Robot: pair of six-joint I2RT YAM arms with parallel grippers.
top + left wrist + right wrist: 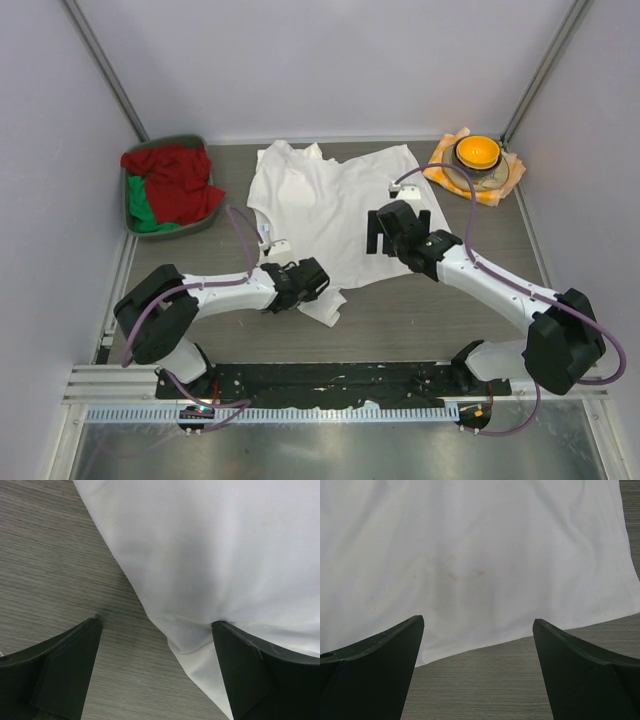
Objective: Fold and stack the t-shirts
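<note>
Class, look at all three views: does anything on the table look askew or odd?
The t-shirt lies crooked and rumpled; its near corner trails into the open left gripper. Faint reddish specks mark the cloth in the right wrist view.

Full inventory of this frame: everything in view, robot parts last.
t-shirt: 1, white, spread rumpled at table centre
bin: 1, grey-green, far left
red cloth: 1, red, in the bin
green cloth: 1, green, in the bin, partly under the red cloth
bowl: 1, orange inside, far right, on the checked cloth
checked cloth: 1, orange and white, under the bowl
table: 1, grey wood grain
left arm: 1, black and white
right arm: 1, black and white
left end effector: 1, black, open, at the t-shirt's near corner
right end effector: 1, black, open, over the t-shirt's edge
</note>
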